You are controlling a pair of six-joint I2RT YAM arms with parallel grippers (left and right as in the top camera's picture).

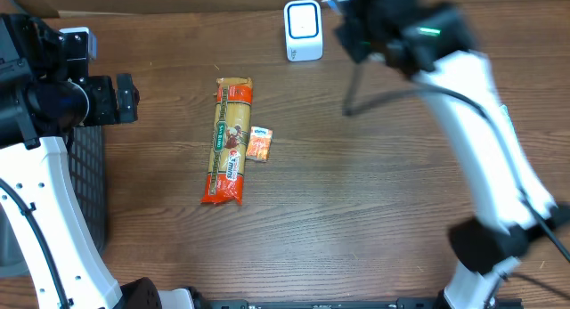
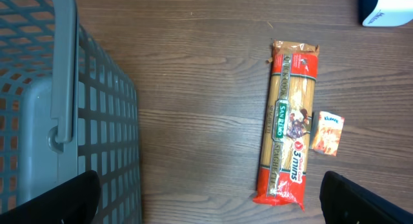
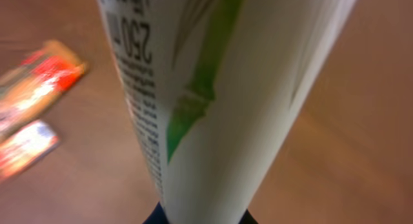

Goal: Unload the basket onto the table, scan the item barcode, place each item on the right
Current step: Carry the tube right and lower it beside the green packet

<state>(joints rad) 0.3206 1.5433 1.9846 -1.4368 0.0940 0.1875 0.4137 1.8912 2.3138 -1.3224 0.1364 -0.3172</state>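
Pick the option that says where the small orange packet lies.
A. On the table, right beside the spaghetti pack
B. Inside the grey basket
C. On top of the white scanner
A: the overhead view shows the small orange packet lying on the table right beside the spaghetti pack, well away from the grey basket and the white scanner.

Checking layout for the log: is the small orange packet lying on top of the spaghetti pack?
No, the small orange packet lies on the wooden table beside the spaghetti pack, not on it.
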